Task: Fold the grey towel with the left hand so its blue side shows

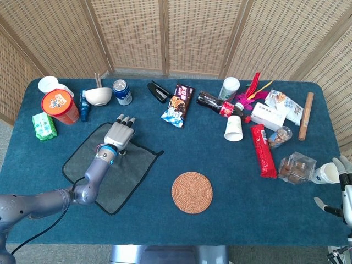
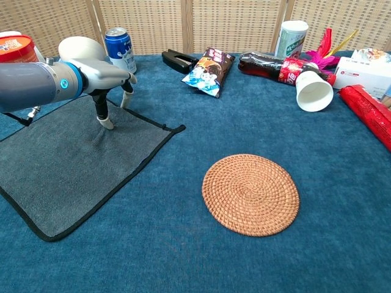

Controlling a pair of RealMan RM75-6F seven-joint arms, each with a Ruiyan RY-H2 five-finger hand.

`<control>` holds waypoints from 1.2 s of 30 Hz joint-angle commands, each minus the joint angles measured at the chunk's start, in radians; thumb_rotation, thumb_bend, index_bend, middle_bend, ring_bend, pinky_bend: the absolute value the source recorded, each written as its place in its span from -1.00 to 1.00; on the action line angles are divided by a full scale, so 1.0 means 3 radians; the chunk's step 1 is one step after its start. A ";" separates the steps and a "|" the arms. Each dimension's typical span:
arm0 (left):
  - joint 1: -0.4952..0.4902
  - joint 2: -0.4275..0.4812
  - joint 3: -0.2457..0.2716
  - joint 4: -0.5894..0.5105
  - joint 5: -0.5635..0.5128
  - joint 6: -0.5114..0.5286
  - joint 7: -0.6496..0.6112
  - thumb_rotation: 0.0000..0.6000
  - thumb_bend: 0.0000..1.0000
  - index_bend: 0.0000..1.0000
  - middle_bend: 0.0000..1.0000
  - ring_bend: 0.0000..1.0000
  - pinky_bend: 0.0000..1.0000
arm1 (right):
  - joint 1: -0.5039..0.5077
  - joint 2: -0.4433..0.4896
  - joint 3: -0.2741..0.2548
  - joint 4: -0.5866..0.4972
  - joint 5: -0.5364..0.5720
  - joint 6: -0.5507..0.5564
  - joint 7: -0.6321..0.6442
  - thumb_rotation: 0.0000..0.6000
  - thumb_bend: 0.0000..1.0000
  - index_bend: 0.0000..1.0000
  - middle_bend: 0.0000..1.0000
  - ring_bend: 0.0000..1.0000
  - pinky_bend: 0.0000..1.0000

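Note:
The grey towel (image 1: 118,177) (image 2: 67,162) lies flat and unfolded on the blue table at the left, grey side up, with a dark hem. My left hand (image 1: 120,133) (image 2: 105,74) hovers at the towel's far edge with its fingers spread and pointing down. One fingertip (image 2: 108,124) touches the cloth just inside the hem, and nothing is gripped. My right hand (image 1: 344,184) shows only at the far right edge of the head view, fingers apart and empty, away from the towel.
A round woven coaster (image 1: 192,192) (image 2: 250,193) lies to the right of the towel. Behind the left hand stand a blue can (image 1: 122,92) (image 2: 119,43) and a white bowl (image 1: 98,96). A snack bag (image 1: 178,104), a tipped paper cup (image 1: 234,128) and a red packet (image 1: 264,149) lie further right.

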 commanded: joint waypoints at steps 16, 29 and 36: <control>-0.0033 -0.0030 0.0007 0.0016 -0.0003 0.0037 0.0031 1.00 -0.29 -0.04 -1.00 -1.00 -1.00 | 0.0009 0.0000 -0.0003 0.0002 0.0015 -0.0028 -0.0009 1.00 -1.00 -1.00 -1.00 -1.00 -1.00; -0.0039 -0.0080 0.0009 0.0070 -0.0010 0.0067 0.0068 1.00 -0.05 0.04 -1.00 -1.00 -1.00 | 0.0015 -0.0002 -0.0006 0.0004 0.0024 -0.0043 -0.0023 1.00 -1.00 -1.00 -1.00 -1.00 -1.00; -0.0035 -0.0104 -0.0003 0.0111 0.0030 0.0075 0.0048 1.00 -0.05 0.06 -1.00 -1.00 -1.00 | 0.0016 -0.0004 -0.0004 0.0001 0.0034 -0.0044 -0.0043 1.00 -1.00 -1.00 -1.00 -1.00 -1.00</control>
